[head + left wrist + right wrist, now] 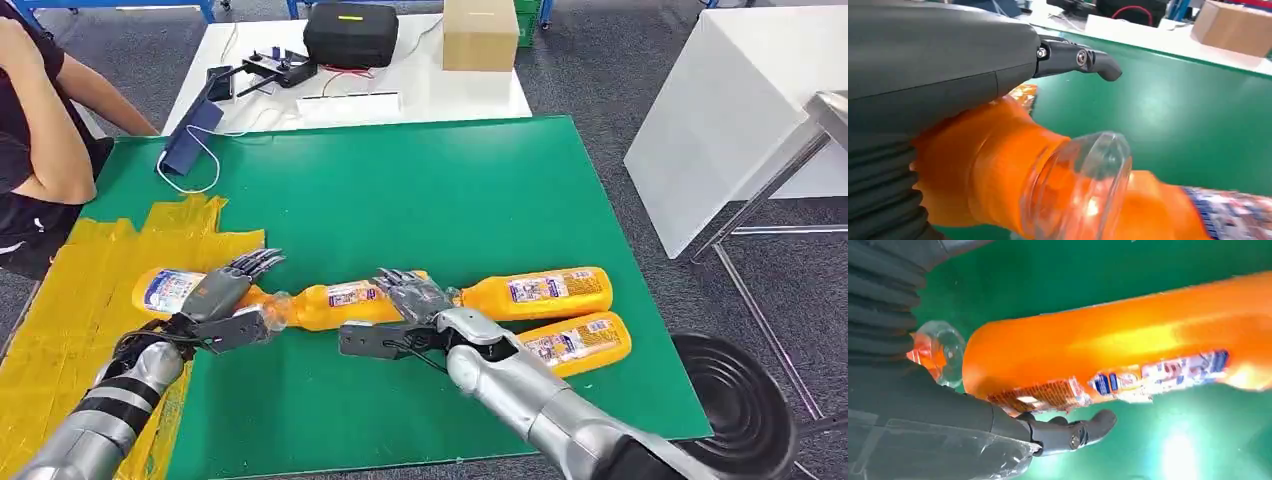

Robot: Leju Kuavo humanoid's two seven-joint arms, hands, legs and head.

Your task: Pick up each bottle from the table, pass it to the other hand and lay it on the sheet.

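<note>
Several orange bottles with clear caps lie in a row on the green table [420, 190]. The leftmost bottle [165, 290] rests partly on the yellow sheet [70, 300]. My left hand [228, 290] lies over its neck with the fingers stretched out straight. Its cap [1083, 185] shows just past the palm. My right hand [408, 295] hovers open over the near end of the middle bottle [340, 300], whose body [1128, 345] runs beside the palm. Two more bottles [545, 290] [580, 342] lie to the right.
A person [40, 130] sits at the table's far left corner. A dark blue pouch [190, 140] with a white cable lies on the far left of the green top. Behind stands a white table with a black case [350, 30] and a cardboard box [480, 35].
</note>
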